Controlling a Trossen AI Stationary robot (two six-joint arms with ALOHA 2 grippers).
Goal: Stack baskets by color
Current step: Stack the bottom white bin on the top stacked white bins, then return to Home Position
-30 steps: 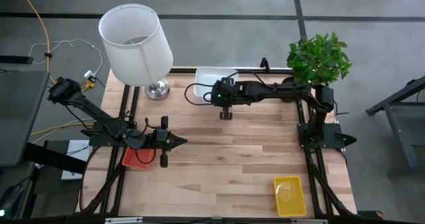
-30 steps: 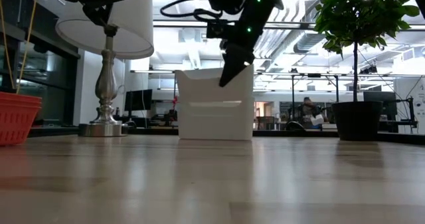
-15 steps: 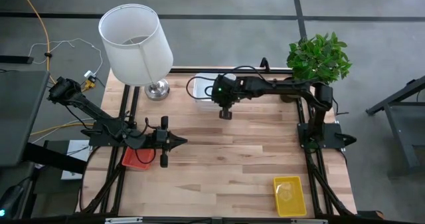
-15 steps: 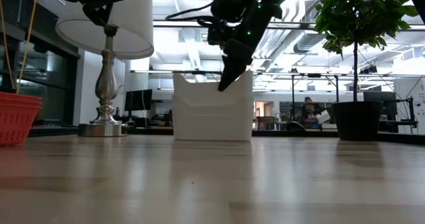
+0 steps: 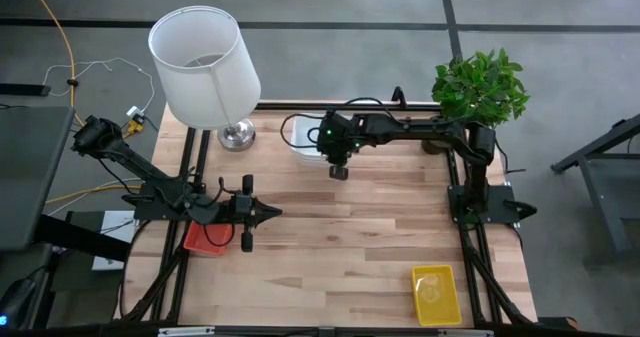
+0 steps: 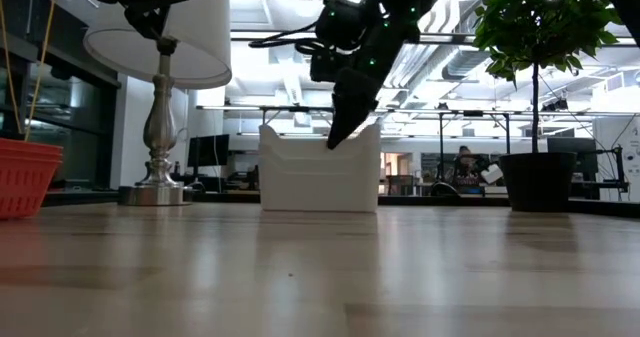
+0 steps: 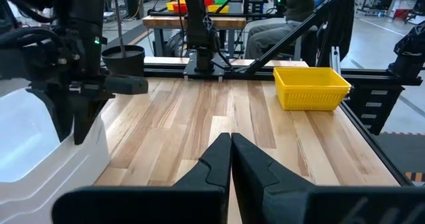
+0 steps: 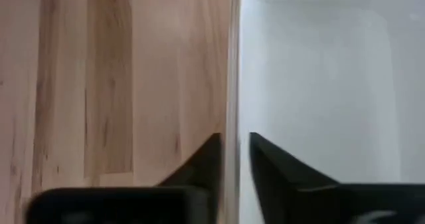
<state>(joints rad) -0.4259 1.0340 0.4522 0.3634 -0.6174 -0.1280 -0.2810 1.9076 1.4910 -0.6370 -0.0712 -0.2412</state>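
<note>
The white baskets sit at the far edge of the table, between the lamp base and the potted plant; from table height they read as a smooth white stack with stepped rims, nested one in another and standing level on the wood. The red basket lies near the left edge of the table, partly hidden under the left arm, its meshed side upright. The yellow basket rests alone at the near right corner, well apart from the others, meshed walls showing and open side up
</note>
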